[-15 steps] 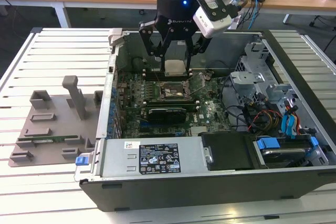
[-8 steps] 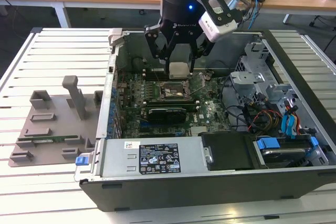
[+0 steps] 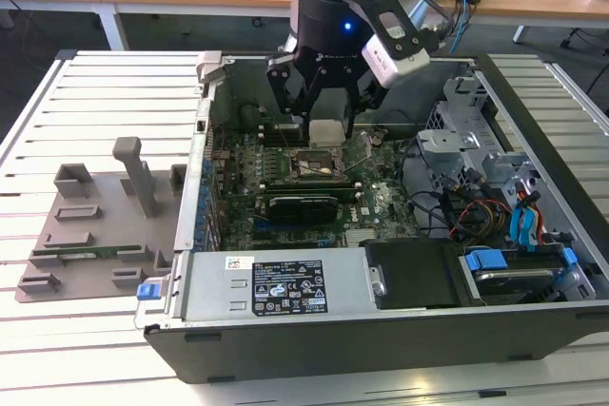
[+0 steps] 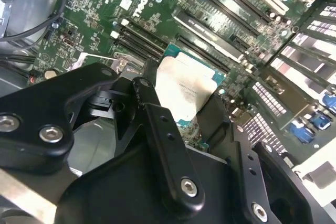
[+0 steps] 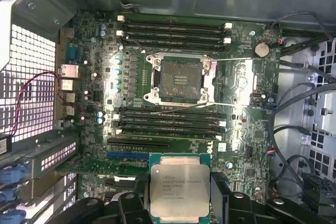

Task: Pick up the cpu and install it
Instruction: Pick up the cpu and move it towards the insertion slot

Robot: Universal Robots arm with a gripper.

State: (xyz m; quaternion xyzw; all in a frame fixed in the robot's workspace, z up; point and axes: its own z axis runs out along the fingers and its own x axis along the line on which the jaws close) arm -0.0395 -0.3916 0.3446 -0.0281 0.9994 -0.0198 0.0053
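over the green motherboard point(image 5: 139, 72), the cpu point(image 5: 180, 184) pinched by opposite edges between the gripper's point(image 5: 180, 199) fingers point(image 4: 157, 124)

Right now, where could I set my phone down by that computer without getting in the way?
The bare slatted table behind the grey tray, up to the wall of the computer case, is free; so is the strip in front of the tray. Inside the case is crowded: motherboard, cables, and the gripper holding the cpu over it.
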